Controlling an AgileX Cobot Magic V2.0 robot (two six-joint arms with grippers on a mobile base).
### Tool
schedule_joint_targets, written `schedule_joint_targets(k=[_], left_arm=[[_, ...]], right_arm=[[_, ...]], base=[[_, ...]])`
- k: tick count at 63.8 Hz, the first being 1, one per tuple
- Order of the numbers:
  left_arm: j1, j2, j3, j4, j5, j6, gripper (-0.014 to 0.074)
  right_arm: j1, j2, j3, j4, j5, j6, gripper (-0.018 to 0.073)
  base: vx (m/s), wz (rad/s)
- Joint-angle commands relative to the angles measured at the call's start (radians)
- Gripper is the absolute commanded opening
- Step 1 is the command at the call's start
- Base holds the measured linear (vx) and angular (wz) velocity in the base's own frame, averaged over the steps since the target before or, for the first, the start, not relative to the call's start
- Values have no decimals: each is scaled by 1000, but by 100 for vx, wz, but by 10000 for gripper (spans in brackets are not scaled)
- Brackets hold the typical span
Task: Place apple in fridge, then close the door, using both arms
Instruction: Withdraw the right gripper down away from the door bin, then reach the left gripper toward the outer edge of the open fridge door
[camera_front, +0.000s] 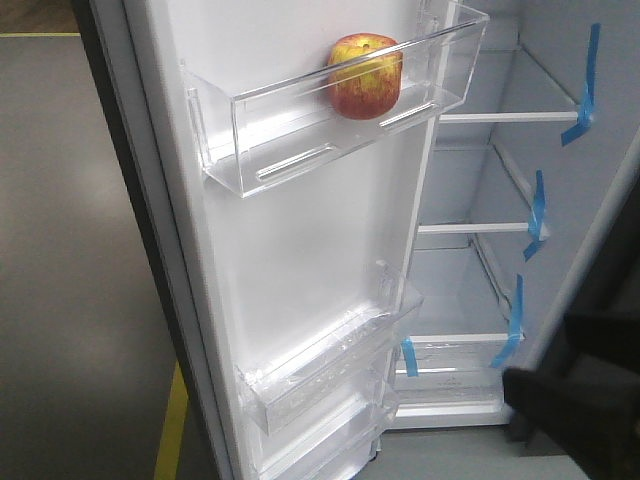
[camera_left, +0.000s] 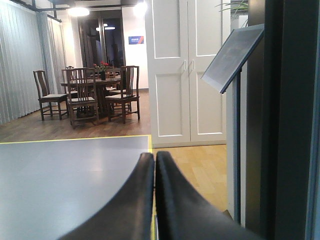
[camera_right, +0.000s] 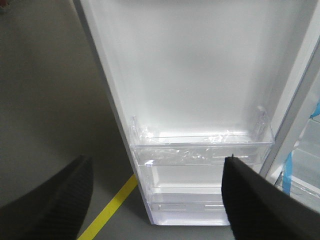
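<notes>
Apple in top door bin; door open.
Apple sits upright against the door's white lining, fridge shelves beyond. Right gripper spread wide, empty, aimed at lower bins. Left gripper pressed closed, empty, pointing across the floor.

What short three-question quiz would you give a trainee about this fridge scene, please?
1. True or false: the apple lies on a shelf inside the fridge.
2. The right gripper is: A open and empty, B shut on nothing, C shut on the apple.
3. Fill in: the door stands ___.
Key: 1 false, it sits in the top door bin; 2 A; 3 open.
</notes>
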Motion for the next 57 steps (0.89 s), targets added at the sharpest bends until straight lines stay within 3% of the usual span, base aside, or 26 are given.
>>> schedule_joint_targets(k=[1, 28, 57], left_arm=[[-2, -16, 21, -3, -68, -10, -6], [-2, -16, 21, -3, -68, -10, -6], [-2, -16, 21, -3, -77, -10, -6]], right_arm=[[-1, -80, 38, 43, -15, 19, 513], [-2, -360, 216, 94, 107, 23, 513], [-2, -373, 216, 95, 115, 22, 513]], base=[[0, 0], [0, 0], [0, 0]])
